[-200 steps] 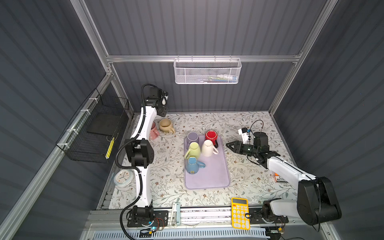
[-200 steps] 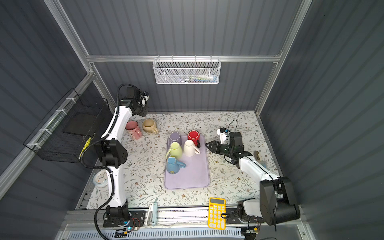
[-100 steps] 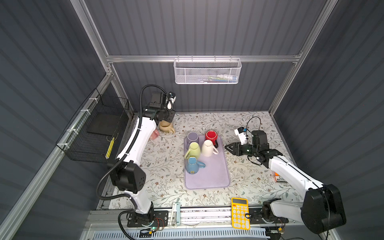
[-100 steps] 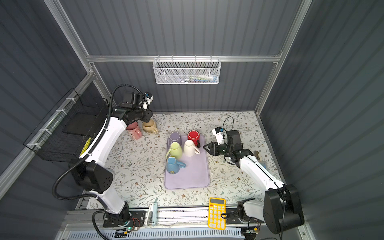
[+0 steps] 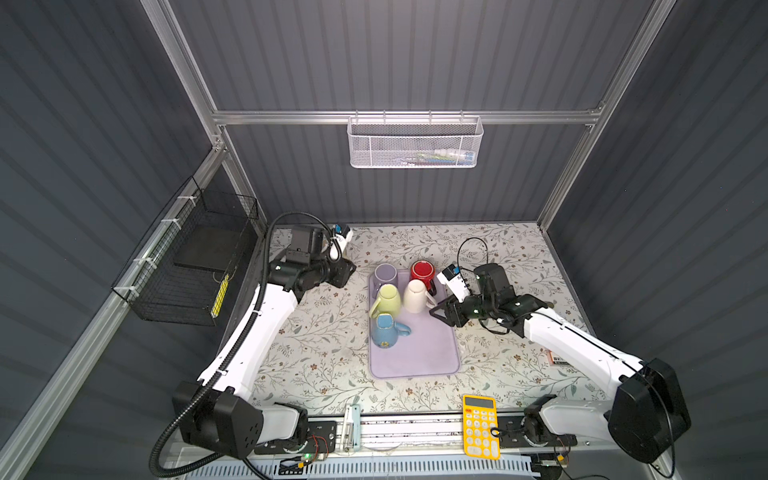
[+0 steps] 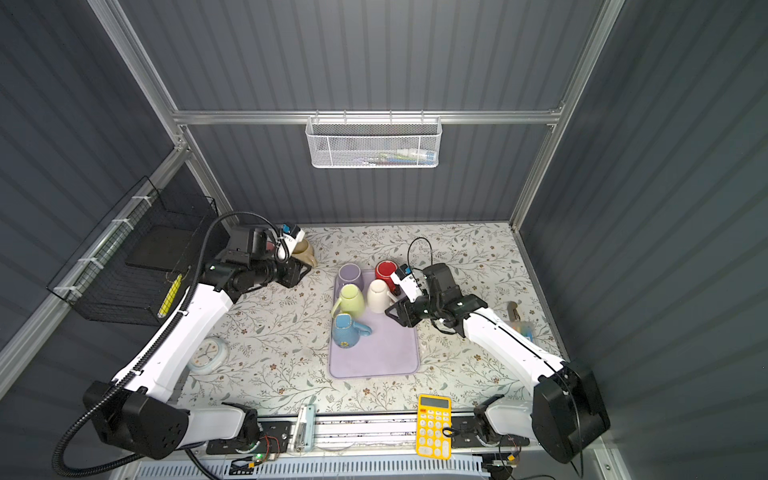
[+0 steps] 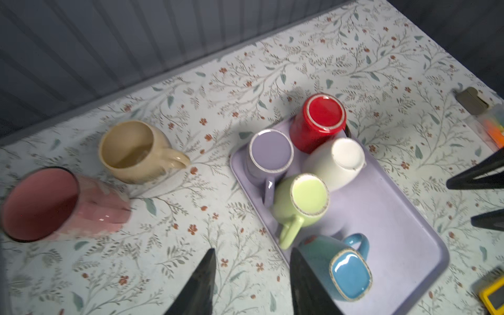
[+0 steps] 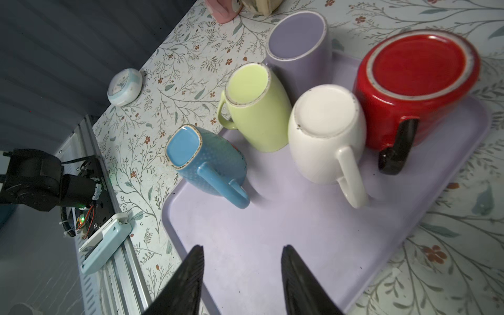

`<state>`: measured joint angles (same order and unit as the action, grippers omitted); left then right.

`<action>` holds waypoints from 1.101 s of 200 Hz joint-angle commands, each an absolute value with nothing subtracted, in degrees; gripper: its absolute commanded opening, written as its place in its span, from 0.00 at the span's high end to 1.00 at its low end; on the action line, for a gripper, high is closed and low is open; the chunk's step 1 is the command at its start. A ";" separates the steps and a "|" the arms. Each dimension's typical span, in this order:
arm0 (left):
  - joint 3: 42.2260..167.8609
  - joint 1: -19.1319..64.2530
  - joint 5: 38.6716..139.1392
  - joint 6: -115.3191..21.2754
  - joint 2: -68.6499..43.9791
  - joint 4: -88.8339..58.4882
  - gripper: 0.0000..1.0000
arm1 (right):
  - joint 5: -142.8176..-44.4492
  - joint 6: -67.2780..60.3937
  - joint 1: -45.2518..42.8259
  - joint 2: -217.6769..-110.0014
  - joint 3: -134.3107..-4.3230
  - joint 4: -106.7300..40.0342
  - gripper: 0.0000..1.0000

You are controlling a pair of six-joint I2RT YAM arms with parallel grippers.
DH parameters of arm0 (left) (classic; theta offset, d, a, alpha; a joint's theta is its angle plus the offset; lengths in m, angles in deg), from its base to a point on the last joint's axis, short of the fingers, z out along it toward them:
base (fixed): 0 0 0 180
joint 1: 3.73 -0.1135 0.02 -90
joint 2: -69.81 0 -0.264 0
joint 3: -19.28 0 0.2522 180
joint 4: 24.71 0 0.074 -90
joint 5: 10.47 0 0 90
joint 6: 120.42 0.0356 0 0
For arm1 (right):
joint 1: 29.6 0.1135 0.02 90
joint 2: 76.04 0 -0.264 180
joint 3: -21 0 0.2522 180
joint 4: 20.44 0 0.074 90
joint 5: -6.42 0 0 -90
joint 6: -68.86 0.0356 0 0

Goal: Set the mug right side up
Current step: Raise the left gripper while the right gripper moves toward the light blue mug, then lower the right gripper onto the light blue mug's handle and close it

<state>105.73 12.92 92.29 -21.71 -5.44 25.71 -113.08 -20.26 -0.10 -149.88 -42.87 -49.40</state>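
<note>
Basket (image 5: 415, 143) contents unclear, pink mug (image 7: 62, 204) blurred, tan mug (image 6: 307, 255) partly behind left arm (image 6: 187, 328)

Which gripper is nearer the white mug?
Right. The right gripper hovers beside the white mug at the tray edge; the left gripper is off the tray, past the purple mug.

No text is readable — the calculator (image 5: 480, 426) keys and the clock (image 8: 124, 86) face are too small and too blurred.

robot lab cell, aluminium frame (image 5: 407, 117), corrugated grey walls (image 5: 374, 54)
</note>
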 commanded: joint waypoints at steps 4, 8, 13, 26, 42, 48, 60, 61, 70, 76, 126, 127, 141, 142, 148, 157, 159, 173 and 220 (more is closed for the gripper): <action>98.78 13.32 100.22 -25.43 -0.28 19.46 0.55 | -110.04 -25.19 3.40 -151.76 -44.95 -51.36 0.48; 97.67 13.39 101.07 -25.48 0.46 18.49 0.55 | -109.56 -25.78 3.98 -152.19 -45.38 -51.55 0.47; 96.55 13.41 101.91 -25.72 1.36 17.49 0.54 | -109.14 -26.73 4.62 -152.94 -45.78 -51.80 0.45; 93.77 13.41 102.94 -27.04 3.41 14.72 0.54 | -107.67 -28.49 6.35 -154.58 -46.82 -51.95 0.43; 90.38 13.41 104.19 -28.67 5.41 12.04 0.54 | -106.61 -30.48 7.68 -156.82 -48.29 -52.22 0.43; 89.12 13.41 104.57 -29.12 6.06 11.37 0.54 | -106.06 -31.20 8.08 -157.71 -48.90 -52.45 0.43; 87.04 13.41 104.94 -29.48 7.36 10.55 0.54 | -105.22 -32.71 8.77 -159.60 -50.07 -53.15 0.43; 86.89 13.41 104.89 -29.55 7.51 10.52 0.54 | -105.21 -32.86 8.84 -159.70 -50.20 -53.26 0.43; 85.71 13.41 104.90 -29.79 8.39 10.48 0.54 | -104.78 -33.98 9.29 -161.11 -51.20 -54.24 0.43; 84.96 13.41 104.82 -30.08 8.85 10.45 0.54 | -104.64 -34.55 9.50 -162.07 -51.74 -54.72 0.43; 81.88 13.50 105.42 -30.59 10.80 10.44 0.53 | -104.32 -37.43 11.16 -168.08 -55.09 -55.12 0.42; 81.85 13.50 105.40 -30.59 10.86 10.38 0.53 | -104.32 -37.46 11.22 -168.20 -55.17 -55.12 0.42; 81.15 13.50 105.57 -30.46 11.26 9.81 0.53 | -104.08 -38.33 11.69 -169.93 -55.84 -55.20 0.42; 81.05 13.50 105.56 -30.44 11.27 9.76 0.53 | -104.07 -38.39 11.70 -170.05 -55.90 -55.20 0.42; 80.65 13.50 105.40 -30.42 11.32 9.50 0.53 | -103.90 -38.64 11.88 -170.76 -56.16 -55.20 0.42; 80.18 13.50 105.54 -30.42 11.27 9.11 0.53 | -103.86 -39.01 12.15 -171.80 -56.51 -55.20 0.42; 80.05 13.50 105.55 -30.42 11.27 9.05 0.53 | -103.81 -39.12 12.15 -172.05 -56.62 -55.20 0.42; 79.66 13.50 105.09 -30.10 11.23 8.91 0.54 | -103.41 -39.54 12.68 -173.50 -56.99 -54.91 0.42; 79.19 13.50 103.56 -29.19 11.57 9.00 0.54 | -101.00 -39.68 13.47 -176.43 -56.27 -51.98 0.43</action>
